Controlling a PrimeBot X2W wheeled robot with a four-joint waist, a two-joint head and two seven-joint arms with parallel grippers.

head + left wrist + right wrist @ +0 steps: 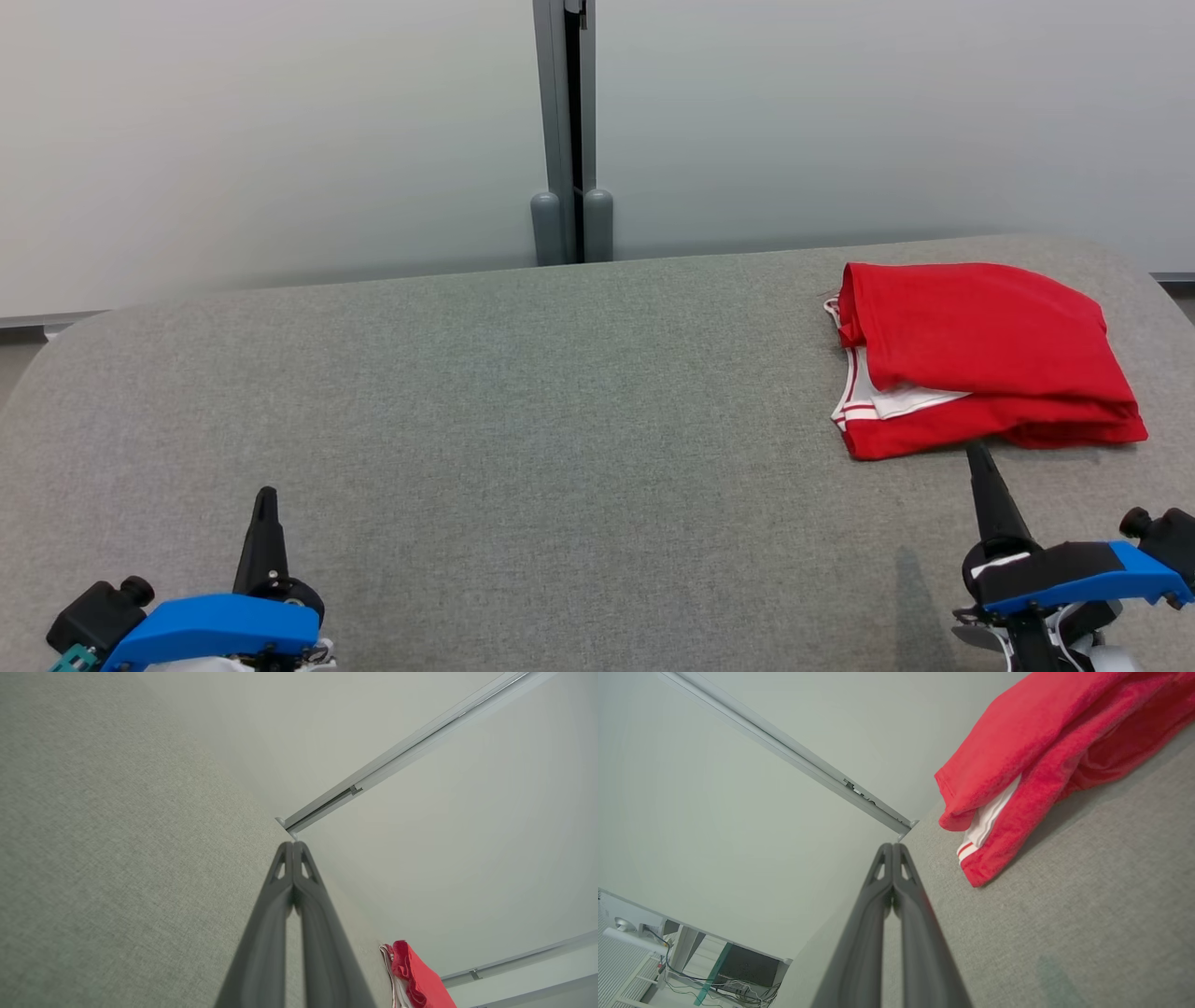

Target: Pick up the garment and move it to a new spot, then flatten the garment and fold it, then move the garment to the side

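A red garment (980, 359) with white trim lies folded on the far right of the grey table (560, 420). It shows in the right wrist view as a red garment (1045, 765) at the upper right, and in the left wrist view as a small red garment (420, 980) at the lower right. My right gripper (976, 453) is shut and empty, its tips just short of the garment's near edge. My left gripper (267, 495) is shut and empty at the lower left, far from the garment. Both pairs of fingertips (293, 847) (892, 848) are pressed together.
A pale wall with a grey vertical post (569, 131) stands behind the table's far edge. The table's rounded corners lie at far left and far right. A desk with cables (714, 970) appears beyond the table in the right wrist view.
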